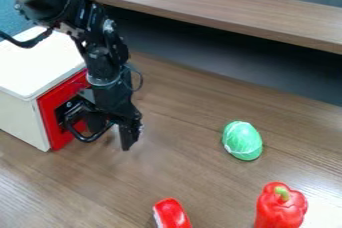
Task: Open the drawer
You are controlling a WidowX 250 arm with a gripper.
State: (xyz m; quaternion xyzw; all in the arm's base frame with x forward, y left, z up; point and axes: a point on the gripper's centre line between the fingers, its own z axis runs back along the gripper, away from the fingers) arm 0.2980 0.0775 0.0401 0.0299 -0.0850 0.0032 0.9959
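Observation:
The black gripper (120, 122) hangs down at the left of the camera view, right at the front of the drawer. The drawer's red front (60, 139) sits against the white box (21, 122), with no gap visible between them. A black looped handle (90, 136) sticks out from the red front. The gripper's lower part overlaps the handle's right side; whether they touch I cannot tell. Part of the red front is hidden behind the arm and handle.
A green and white egg-shaped object (242, 141) lies on the wooden table (180, 167) to the right. Near the bottom edge are a red object (172, 214) and a red toy pepper (280, 208). A raised wooden ledge (220, 7) runs across the back.

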